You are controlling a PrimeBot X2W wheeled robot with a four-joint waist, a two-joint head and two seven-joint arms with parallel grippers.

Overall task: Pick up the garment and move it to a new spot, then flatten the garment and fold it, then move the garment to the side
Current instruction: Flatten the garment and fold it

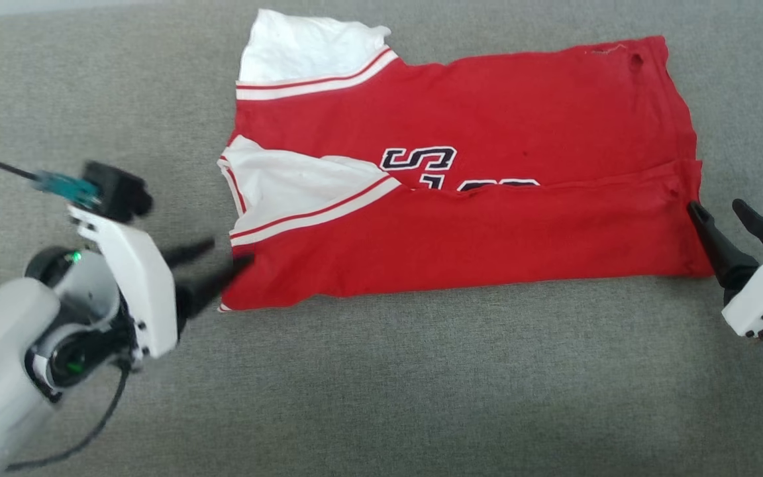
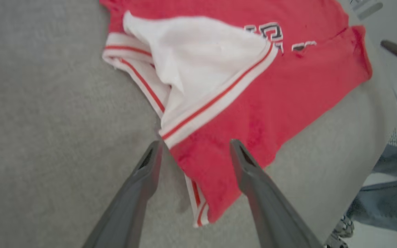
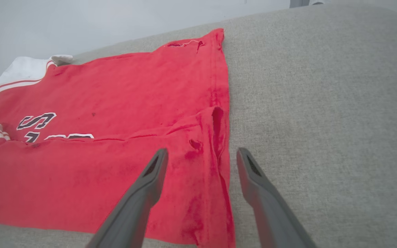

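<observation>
- The garment (image 1: pixel 487 265) lies on the grey cushion (image 1: pixel 421 384), hem to our right and white sleeves to our left. Its near half is folded up over the chest, so the flap's edge cuts across the lettering (image 1: pixel 418 159).
- Our left gripper (image 1: pixel 230 253) sits at the near left corner with its fingers spread wide. The left wrist view shows them straddling that corner, pinching nothing.
- Our right gripper (image 1: pixel 716 207) is at the hem end, its jaws also spread. One finger is over the red cloth and the other over bare cushion, and no fabric is caught between them.
- We judge the first lengthwise fold to be down and the fold only partly done.
- To do this step well, we should bring both open grippers down onto the near corners and close them on the cloth.
- The hem puckers where the flap meets the lower layer, and the near sleeve (image 1: pixel 302 185) bulges a little. Both want smoothing before another layer goes on.
- For the next fold we should grip both ends at matching points and move them together, so the edges stay parallel.
</observation>
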